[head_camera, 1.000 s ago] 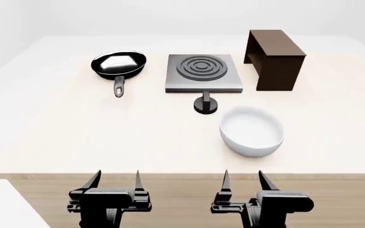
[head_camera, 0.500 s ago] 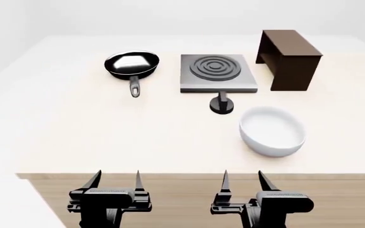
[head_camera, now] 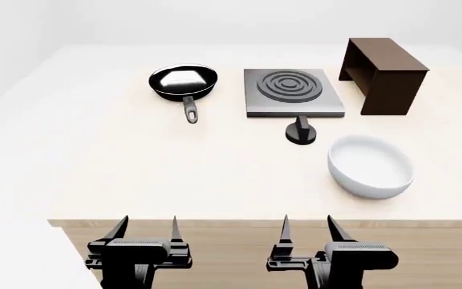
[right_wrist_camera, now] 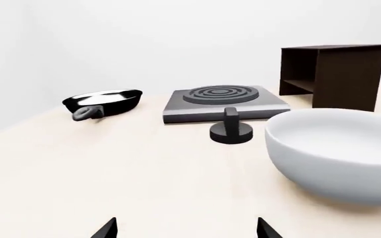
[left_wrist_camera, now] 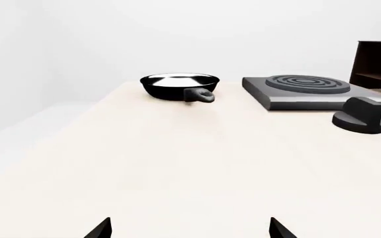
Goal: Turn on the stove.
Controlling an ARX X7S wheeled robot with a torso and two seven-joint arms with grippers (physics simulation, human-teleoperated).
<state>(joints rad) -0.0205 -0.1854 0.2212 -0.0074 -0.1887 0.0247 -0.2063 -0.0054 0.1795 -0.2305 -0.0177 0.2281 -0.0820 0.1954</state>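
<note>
Stove: a flat grey slab with raised concentric rings, set near the far edge of the counter, toward its right side. Its black knob stands apart, just in front of the slab on the side facing the robot, presumably so that a hand can reach it without crossing the rings. Frying pan: beside the stove on its left, handle pointing toward the near edge. Brown wooden box: at the far right corner. White bowl: nearer than the knob and to its right, close to the likely approach path. Left hand and right hand: both released, fingers spread, holding nothing, poised short of the near edge, well apart from the knob.
</note>
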